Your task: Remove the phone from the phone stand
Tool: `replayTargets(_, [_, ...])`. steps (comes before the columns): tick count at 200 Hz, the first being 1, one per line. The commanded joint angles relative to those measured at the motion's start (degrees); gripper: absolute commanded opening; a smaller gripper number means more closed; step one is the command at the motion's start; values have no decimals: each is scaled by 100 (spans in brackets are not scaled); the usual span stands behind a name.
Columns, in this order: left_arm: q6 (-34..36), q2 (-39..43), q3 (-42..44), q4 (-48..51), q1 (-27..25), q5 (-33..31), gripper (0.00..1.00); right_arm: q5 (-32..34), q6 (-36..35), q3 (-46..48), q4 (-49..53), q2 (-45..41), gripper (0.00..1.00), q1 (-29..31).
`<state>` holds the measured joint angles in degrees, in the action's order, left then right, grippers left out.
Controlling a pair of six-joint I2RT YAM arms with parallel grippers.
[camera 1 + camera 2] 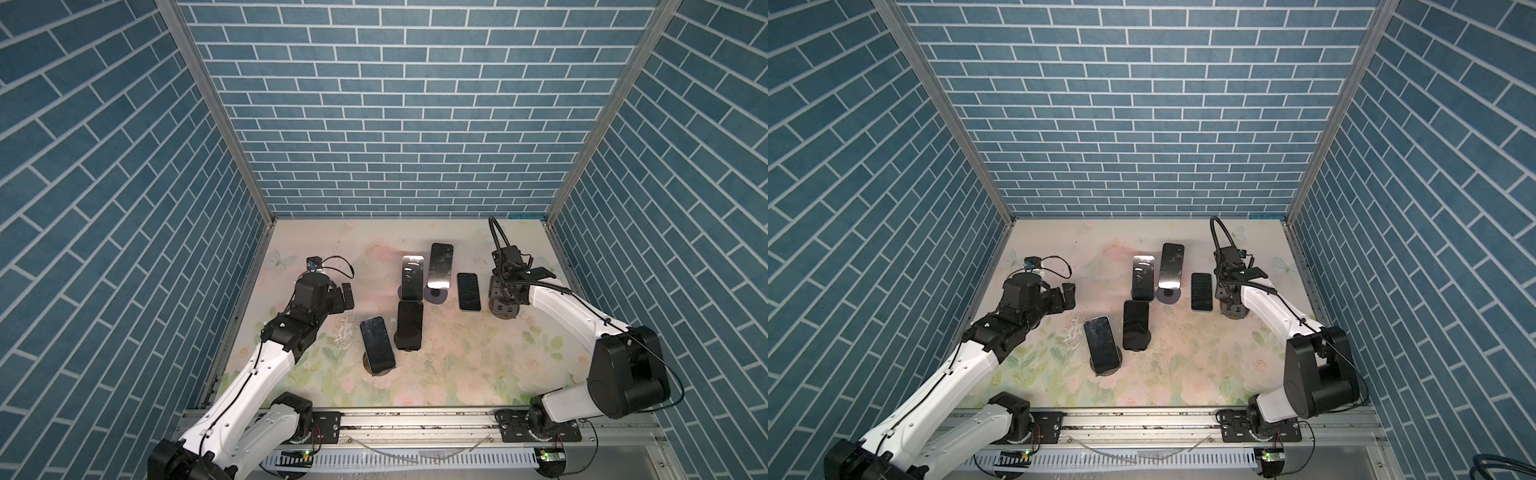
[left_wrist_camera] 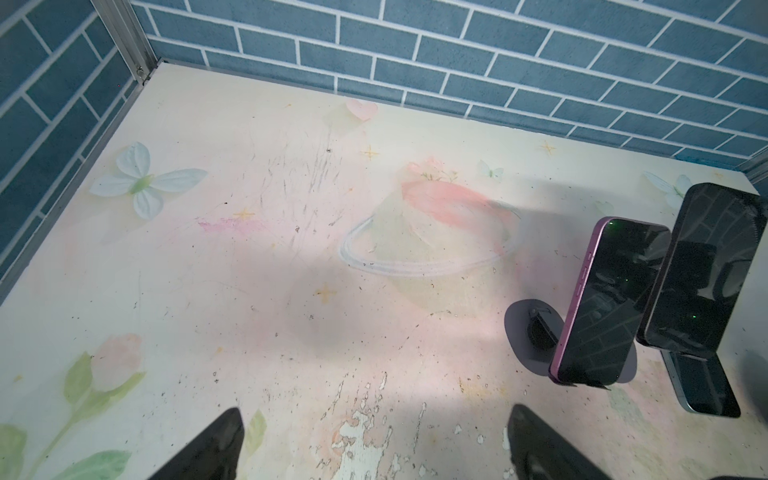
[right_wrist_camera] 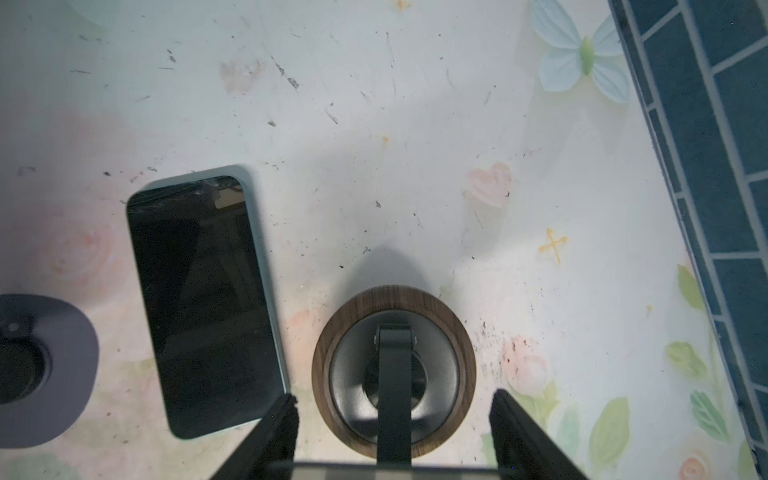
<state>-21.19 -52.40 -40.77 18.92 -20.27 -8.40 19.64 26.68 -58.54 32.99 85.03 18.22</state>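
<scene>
Floral tabletop (image 1: 457,374), blue brick walls. We note the phone (image 3: 203,299) lying flat, just left of the wood-rimmed phone stand (image 3: 324,374). Right gripper (image 3: 395,399) straddles the stand's top plate; clamped or not, we cannot tell. Left gripper (image 2: 374,415), jaws wide apart, hangs at left.

Floral-print tabletop (image 1: 457,365) was scuffed, its print flaking. Flat phone (image 1: 468,297) lay screen-up on it. Wood-rimmed stand base (image 3: 324,374) sat just right of that phone, not touching. Purple stand base (image 3: 70,374) sat just left.
</scene>
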Motion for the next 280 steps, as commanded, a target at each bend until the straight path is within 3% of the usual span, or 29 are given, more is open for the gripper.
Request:
replayTargets(1, [10, 140, 44, 144, -29, -121, 100, -215, -241, -414, -398, 186, 50, -154])
replayTargets(104, [-3, 286, 61, 289, -29, -218, 100, -364, -383, -619, -667, 930, 57, -345])
replayTargets(134, [-8, 257, 52, 279, -29, -209, 100, -389, -347, -579, -664, 997, 66, -354])
replayTargets(150, [-7, 254, 52, 271, -28, -203, 100, -391, -343, -567, -651, 971, 76, -357])
replayTargets(165, [-3, 256, 61, 270, -28, -197, 100, -382, -322, -581, -581, 904, 86, -356])
replayTargets(186, [-7, 241, 61, 270, -28, -208, 100, -367, -313, -601, -504, 663, 89, -354])
replayTargets(280, [-117, 32, 61, 36, -29, -44, 100, -693, -147, -359, -71, -699, 88, -336])
